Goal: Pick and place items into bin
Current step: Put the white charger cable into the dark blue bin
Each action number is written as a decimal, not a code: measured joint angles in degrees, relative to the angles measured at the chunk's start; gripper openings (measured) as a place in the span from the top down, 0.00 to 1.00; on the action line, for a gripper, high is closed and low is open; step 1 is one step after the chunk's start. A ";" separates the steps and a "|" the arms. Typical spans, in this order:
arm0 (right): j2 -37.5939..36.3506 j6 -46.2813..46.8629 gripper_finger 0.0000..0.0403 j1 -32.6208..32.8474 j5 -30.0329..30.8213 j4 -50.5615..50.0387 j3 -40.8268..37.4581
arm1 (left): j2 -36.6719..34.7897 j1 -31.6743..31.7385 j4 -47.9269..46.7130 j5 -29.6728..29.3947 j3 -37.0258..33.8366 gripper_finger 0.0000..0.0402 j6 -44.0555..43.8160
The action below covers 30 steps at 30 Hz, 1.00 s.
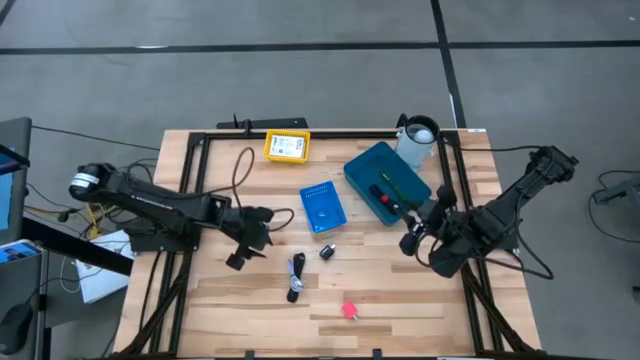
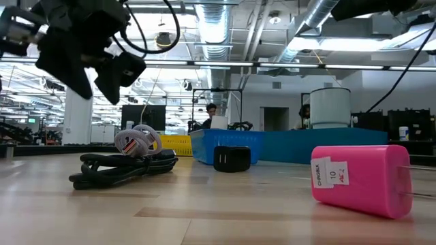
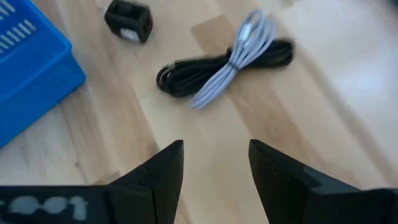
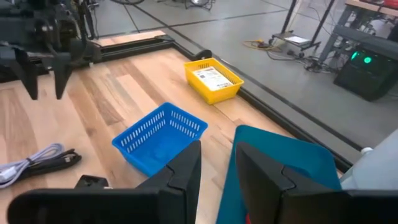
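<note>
The items lie loose on the wooden table: a black and grey cable bundle [image 1: 296, 276] [image 3: 224, 62] [image 2: 122, 163], a small black cube [image 1: 327, 252] [image 3: 129, 22] [image 2: 231, 158] and a pink block [image 1: 350, 310] [image 2: 361, 178]. Thin black, green and red pieces [image 1: 392, 190] lie inside the teal bin [image 1: 365, 165] [image 4: 292, 162]. My left gripper [image 1: 248, 252] [image 3: 216, 149] [image 2: 88, 61] hovers open above the table, just left of the cable bundle. My right gripper [image 1: 418, 222] [image 4: 217, 152] hangs open over the teal bin's near right corner, empty.
A blue basket [image 1: 322, 207] [image 4: 160, 140] [image 3: 31, 68] stands mid-table beside the teal bin. A yellow bin holding a white card [image 1: 287, 147] [image 4: 213, 79] sits at the far edge, and a white cylinder [image 1: 418, 140] stands at the far right. A black frame [image 1: 200, 140] borders the table.
</note>
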 joint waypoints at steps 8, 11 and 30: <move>0.00 -0.86 0.77 0.68 -0.16 -0.44 0.00 | 5.22 -4.58 5.73 -6.09 0.00 0.57 1.75; 0.00 -0.89 0.77 0.68 -0.21 -0.77 0.00 | 7.02 -5.17 7.63 -6.51 0.01 0.57 3.45; 0.00 -1.04 0.77 0.68 -3.24 -1.26 0.00 | 17.48 -6.95 14.41 -8.04 3.47 0.57 13.89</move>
